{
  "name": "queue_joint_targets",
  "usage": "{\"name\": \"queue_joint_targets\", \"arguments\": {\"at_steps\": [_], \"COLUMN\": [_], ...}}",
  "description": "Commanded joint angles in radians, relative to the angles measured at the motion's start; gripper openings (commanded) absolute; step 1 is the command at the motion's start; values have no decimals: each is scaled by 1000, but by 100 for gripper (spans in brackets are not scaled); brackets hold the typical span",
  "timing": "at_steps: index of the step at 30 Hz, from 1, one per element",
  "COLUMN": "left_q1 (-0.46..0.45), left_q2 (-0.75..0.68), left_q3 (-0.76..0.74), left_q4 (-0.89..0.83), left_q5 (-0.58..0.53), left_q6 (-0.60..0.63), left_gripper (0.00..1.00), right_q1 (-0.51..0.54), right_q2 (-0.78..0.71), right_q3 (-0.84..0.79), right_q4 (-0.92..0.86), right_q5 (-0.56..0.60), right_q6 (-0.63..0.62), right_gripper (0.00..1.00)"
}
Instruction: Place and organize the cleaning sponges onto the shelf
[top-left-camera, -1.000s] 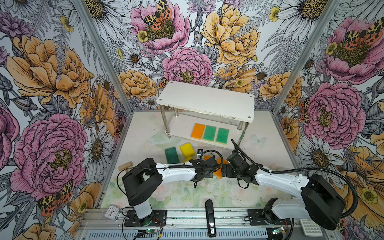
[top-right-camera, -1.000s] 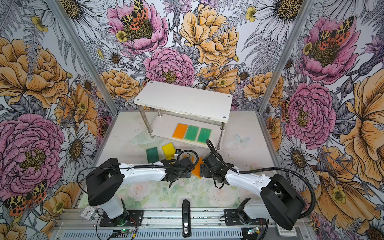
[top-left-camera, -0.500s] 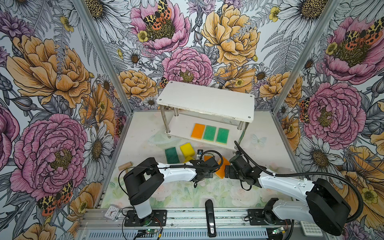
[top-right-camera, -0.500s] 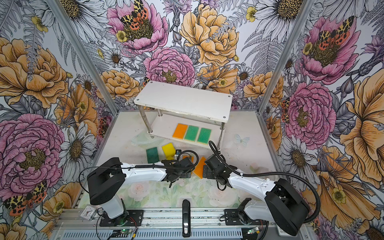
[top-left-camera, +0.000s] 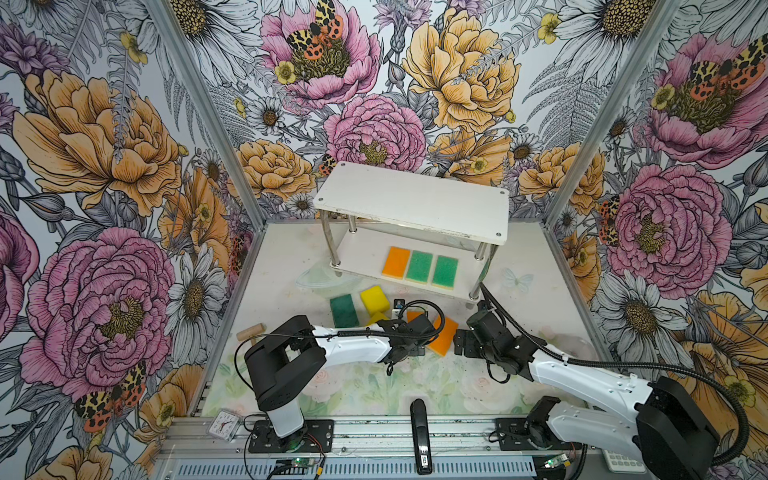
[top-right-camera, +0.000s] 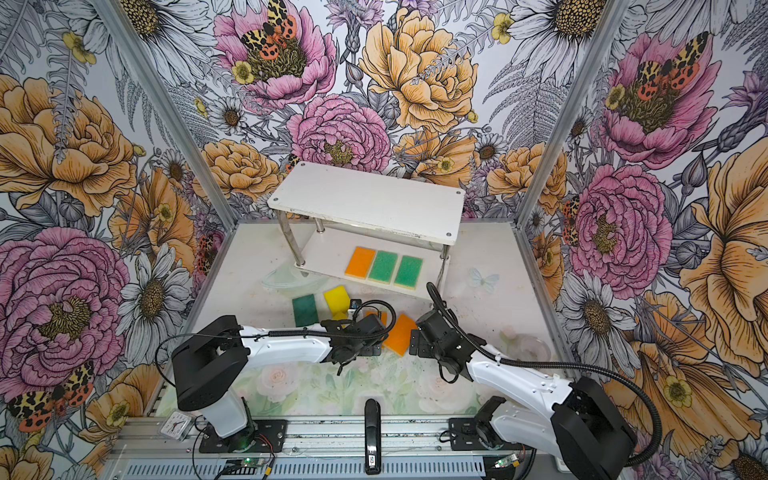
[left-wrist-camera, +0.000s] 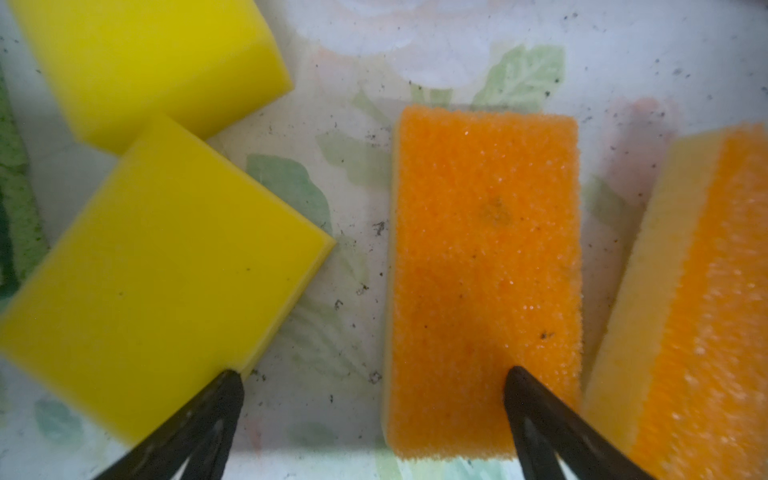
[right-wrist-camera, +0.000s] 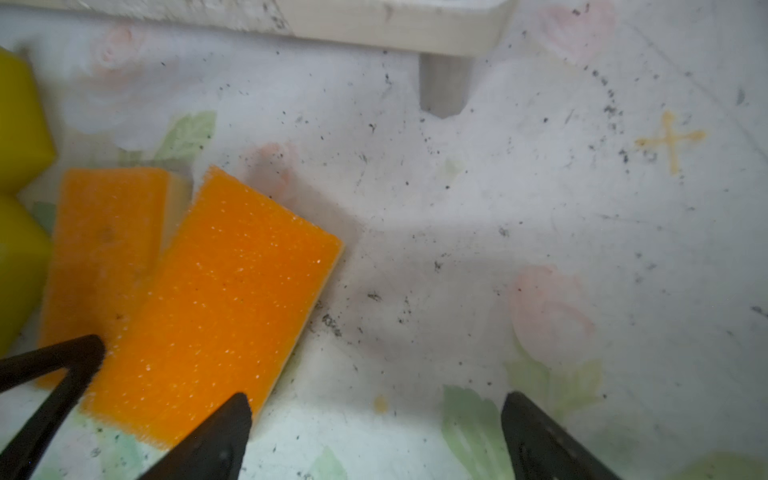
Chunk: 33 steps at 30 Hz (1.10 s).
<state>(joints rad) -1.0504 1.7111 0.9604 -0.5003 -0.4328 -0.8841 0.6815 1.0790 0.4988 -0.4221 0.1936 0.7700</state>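
Observation:
The shelf (top-left-camera: 411, 203) stands at the back; its lower board (top-left-camera: 361, 266) carries one orange and two light green cleaning sponges (top-left-camera: 419, 267) in a row. On the table lie a dark green sponge (top-left-camera: 344, 311), two yellow ones (left-wrist-camera: 158, 286), a flat orange sponge (left-wrist-camera: 486, 270) and a tilted orange sponge (right-wrist-camera: 216, 303) leaning on it. My left gripper (left-wrist-camera: 374, 380) is open, low over the table, with one fingertip above the flat orange sponge and the other at a yellow corner. Open too, my right gripper (right-wrist-camera: 376, 405) hovers over bare table beside the tilted sponge (top-left-camera: 442, 336).
A wooden mallet (top-left-camera: 250, 332) lies by the left wall. A small clock (top-left-camera: 224, 424) and a black bar-shaped tool (top-left-camera: 419, 432) rest on the front rail. The shelf's front foot (right-wrist-camera: 442, 83) stands ahead of my right gripper.
My right arm has drawn back a little to the right, and more of the tilted orange sponge shows. The left arm has hardly moved.

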Motion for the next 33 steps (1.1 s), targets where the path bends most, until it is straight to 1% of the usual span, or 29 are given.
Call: {"name": "queue_joint_targets", "arguments": {"at_steps": [1,6,9,12,18,22,28,33], "left_q1": [15,17,16,15,15,18,17,18], "left_q2": [-32,-57,-80,-110,-145,-133,-107,-106], "left_q3": [-32,-54,-66,-76,-106,-117,-120,-127], "left_q4": [-25,-25,-23,-23,-9,17,28,29], "left_q5": [-3,-10,-12,-20,-26,-18,-12,-11], "left_q6": [-6,-13,-18,-21,-28,-30,-33,-32], "left_gripper": [99,99,99,99,99,99,99,99], "right_q1": [3,18,37,59,171,210,230,230], "right_q2": [-40,-2,61,133,273,358,419,443], "right_q3": [29,66,105,149,261,310,327,328], "right_q4": [11,19,18,17,16,15,12,-17], "right_q5": [-8,20,17,21,97,124,138,152], "right_q6": [39,107,137,195,257,301,333,316], "right_gripper": [96,94,93,93,93,93,94,93]}}
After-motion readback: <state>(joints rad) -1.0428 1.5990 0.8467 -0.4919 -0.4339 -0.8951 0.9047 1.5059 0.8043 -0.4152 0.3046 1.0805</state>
